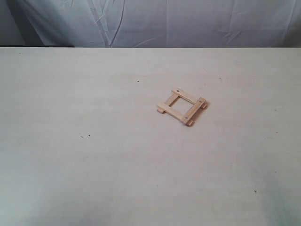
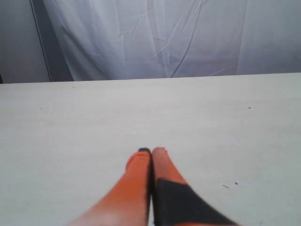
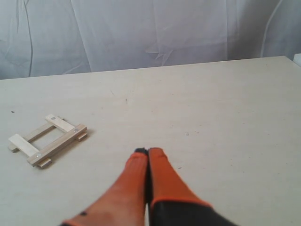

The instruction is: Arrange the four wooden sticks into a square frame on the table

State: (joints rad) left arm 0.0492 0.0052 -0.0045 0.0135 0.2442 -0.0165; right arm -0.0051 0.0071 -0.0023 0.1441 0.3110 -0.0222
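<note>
The four wooden sticks lie joined as a small square frame [image 1: 182,107] on the table [image 1: 94,165], a little right of centre, with the ends sticking out at the corners. Two strips lie across another, and the fourth lies on top of those two. The right wrist view also shows the square frame [image 3: 47,140], off to one side and well clear of my right gripper [image 3: 148,151], which is shut with nothing in it. My left gripper [image 2: 151,150] is shut and empty over the bare table [image 2: 70,132]; no stick shows in that view. Neither arm appears in the exterior view.
A wrinkled white cloth backdrop [image 1: 155,21] hangs behind the table's far edge. A few tiny dark specks [image 1: 85,136] dot the tabletop. The cloth backdrop [image 3: 141,33] also fills the background of the right wrist view.
</note>
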